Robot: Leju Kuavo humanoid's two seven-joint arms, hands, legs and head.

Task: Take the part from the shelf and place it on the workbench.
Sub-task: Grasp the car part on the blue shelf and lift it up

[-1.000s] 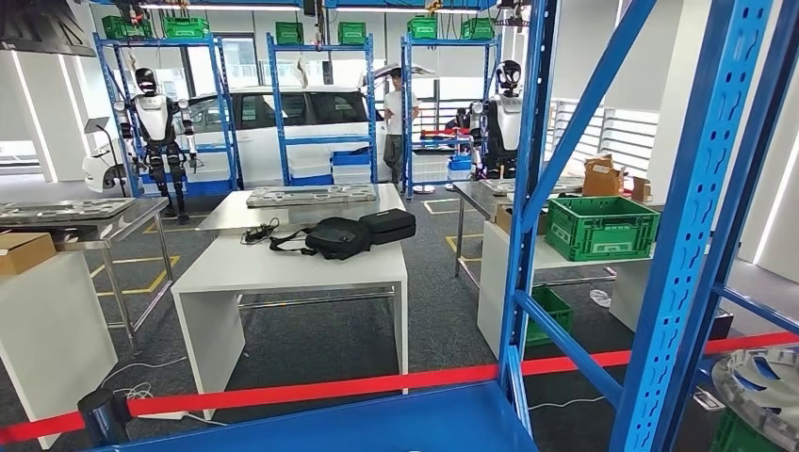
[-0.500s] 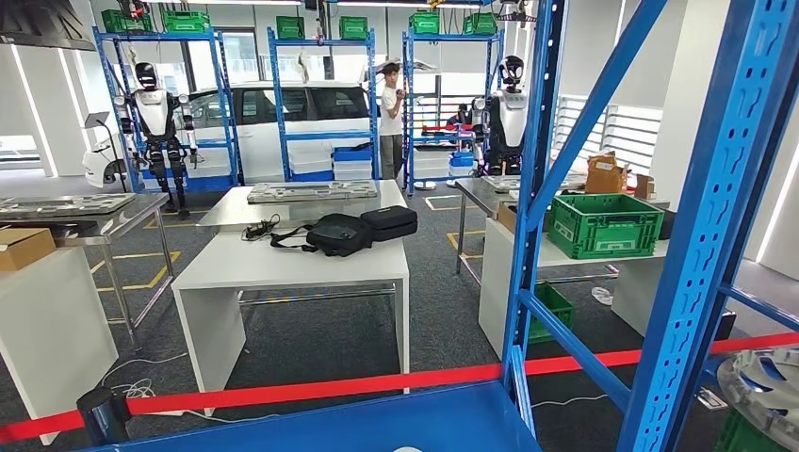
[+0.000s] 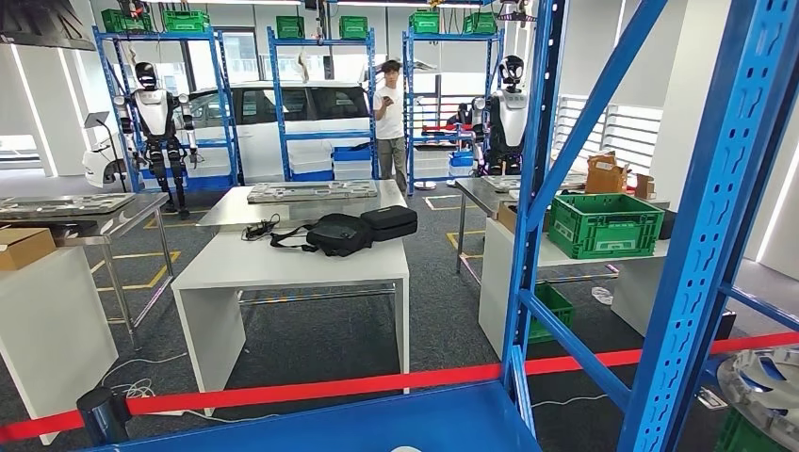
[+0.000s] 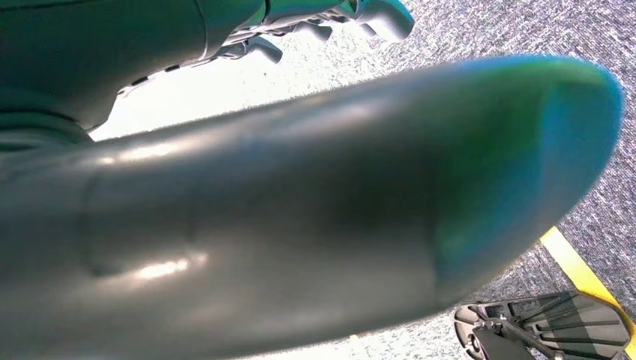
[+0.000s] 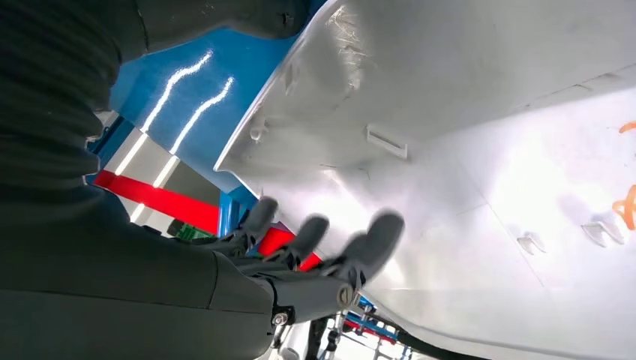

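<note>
**Right hand reaching under a broad moulded panel on the shelf**

Nearest, in the right wrist view, the right hand is hanging with its fingers apart and lightly curled, gripping nothing. Just past them the part is lying against the blue shelf: a wide pale-grey moulded panel with small clips and tabs on the face turned toward the camera. Whether the fingertips are touching it cannot be told; they are looking close to its lower edge.

In the left wrist view the left hand is showing past a big blurred grey thumb, over grey carpet. Its fingers are appearing curled around nothing visible, but they are too small and too close to the edge to be sure.

Judging by its look, the part is thin-walled plastic: probably light for its spread, fairly stiff yet liable to flex and twist if lifted from one corner. The skin is glossy, so it may be slippery, and the clips look breakable. A hold on the rim, fingers below and thumb above, away from the tabs, seems safest, with the second hand steadying the far side.

Farther off in the head view, the shelf's blue uprights are framing a red tape, and beyond it a white workbench is carrying a black bag. Farthest, a person is standing by a white car.
</note>
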